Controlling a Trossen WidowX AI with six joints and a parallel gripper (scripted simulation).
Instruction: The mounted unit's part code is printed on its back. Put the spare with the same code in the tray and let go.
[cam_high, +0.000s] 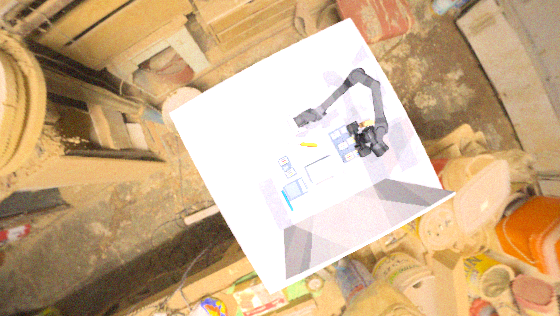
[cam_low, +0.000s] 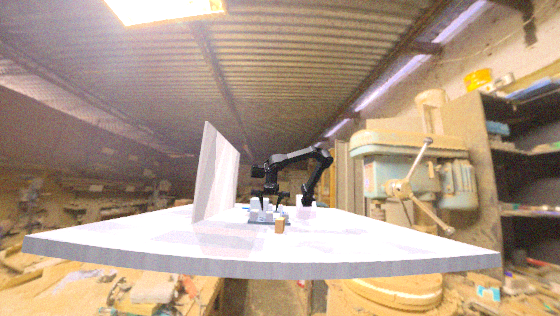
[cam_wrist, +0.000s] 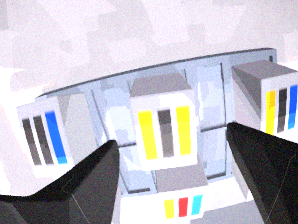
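Black arm (cam_low: 295, 156) above pale blocks (cam_low: 261, 211)

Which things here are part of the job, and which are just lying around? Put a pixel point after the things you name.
Part of the job:
- tool (cam_high: 353, 140) (cam_low: 270, 206) (cam_wrist: 173, 139)
- spare with yellow-black-yellow bars (cam_wrist: 165, 131), between the fingers
- compartmented rack (cam_wrist: 212, 169)

Apparently just lying about:
- yellow stick-like item (cam_high: 309, 145)
- orange-brown block (cam_low: 280, 225)
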